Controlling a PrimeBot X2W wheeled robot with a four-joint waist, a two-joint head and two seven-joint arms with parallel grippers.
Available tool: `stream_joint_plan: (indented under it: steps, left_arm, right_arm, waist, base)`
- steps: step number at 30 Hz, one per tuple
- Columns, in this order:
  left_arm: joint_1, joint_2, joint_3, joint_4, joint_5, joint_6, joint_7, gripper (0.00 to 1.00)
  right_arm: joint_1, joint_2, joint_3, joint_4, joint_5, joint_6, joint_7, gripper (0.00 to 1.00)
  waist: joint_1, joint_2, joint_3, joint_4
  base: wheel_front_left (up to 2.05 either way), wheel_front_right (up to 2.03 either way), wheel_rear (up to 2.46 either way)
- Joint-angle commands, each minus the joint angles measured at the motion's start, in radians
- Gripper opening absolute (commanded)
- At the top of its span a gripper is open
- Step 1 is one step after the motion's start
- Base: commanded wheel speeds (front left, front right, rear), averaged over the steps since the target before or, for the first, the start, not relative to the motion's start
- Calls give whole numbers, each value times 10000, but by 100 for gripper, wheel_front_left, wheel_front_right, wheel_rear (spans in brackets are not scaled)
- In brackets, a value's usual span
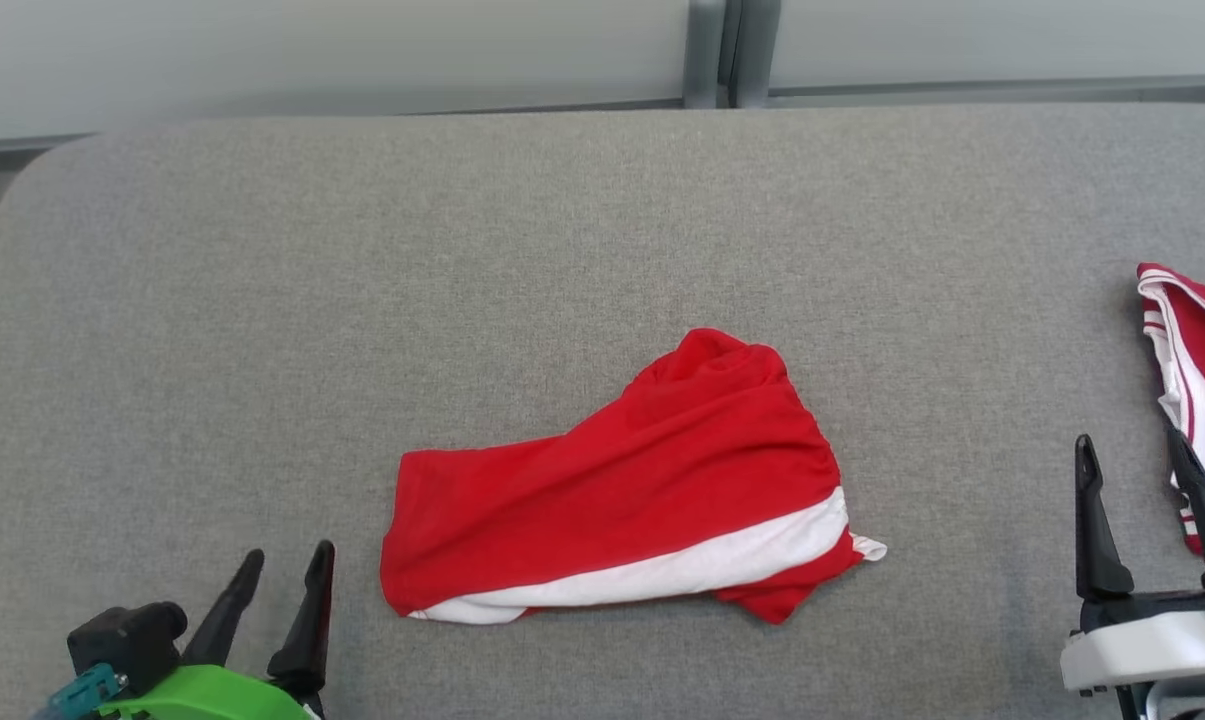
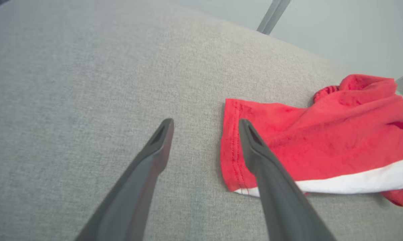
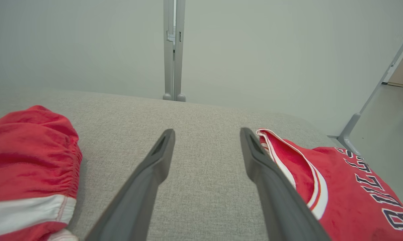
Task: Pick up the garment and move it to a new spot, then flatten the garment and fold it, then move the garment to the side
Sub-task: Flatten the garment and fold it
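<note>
On the middle of the grey padded table [image 1: 362,250] lies the garment [image 1: 622,490], a red bundle with a white band along its near edge, and nobody has hold of it. Its long axis runs across the robot, low at the left end with the stitched hem and climbing to a bunched, gathered end at the far right.

Look at the left gripper [image 1: 289,552]: fingers spread in a narrow V with nothing between them, sitting just beside that hemmed corner. From the left wrist view the left gripper [image 2: 205,123] points past the garment [image 2: 321,134], so the cloth lies off to its right. Whether a finger brushes the hem there is hard to tell.

Over on the other side, the right gripper [image 1: 1129,440] is parted too, also empty, and well apart from the bundle's gathered end. It hovers next to a second red jersey [image 1: 1202,360] with white trim at the table's right edge.

So the left arm looks nearer, and a short reach to its right onto the hem seems the likely opening for the pick-up.
</note>
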Motion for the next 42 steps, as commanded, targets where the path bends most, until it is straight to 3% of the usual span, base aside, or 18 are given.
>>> stream_joint_plan:
  steps: [1,4,11,18,23,29,39,42]
  left_arm:
    - [381,-395,686,36,637,119,-65,100]
    - [1137,-1192,1836,66,2055,-16,-61,100]
    - [2173,-2370,3977,359,4840,-807,-59,100]
    - [2579,-3398,5424,781,6334,-2169,-60,100]
    - [2481,-3929,5803,1061,7090,-2985,-60,100]
    - [2404,-4323,6119,1316,7508,-3281,-61,100]
    - [2377,-4282,6165,1448,7707,-3353,-61,100]
    - [2372,-4276,6081,1512,7552,-3355,-61,100]
  right_arm:
    - [286,-16,-83,-100,90,-13,-24,100]
    - [573,42,-71,-137,147,-13,-24,100]
    - [1032,62,330,13,247,-14,-24,100]
    - [1130,161,355,296,391,-14,-24,100]
    - [1067,235,174,432,395,-14,-24,100]
    - [1003,267,207,523,367,-14,-24,100]
    - [922,298,237,546,366,-14,-24,100]
    - [840,313,665,764,875,-14,-24,100]
  waist:
    - [0,63,-577,120]
    - [0,63,-912,179]
    - [0,63,-1596,253]
    - [0,63,-1850,257]
    - [0,63,-1867,211]
    - [0,63,-1871,106]
    - [0,63,-1787,90]
    - [0,63,-1689,111]
  base:
    - [0,0,0]
    - [0,0,0]
    - [0,0,0]
    - [0,0,0]
    - [0,0,0]
    - [0,0,0]
    - [0,0,0]
    - [0,0,0]
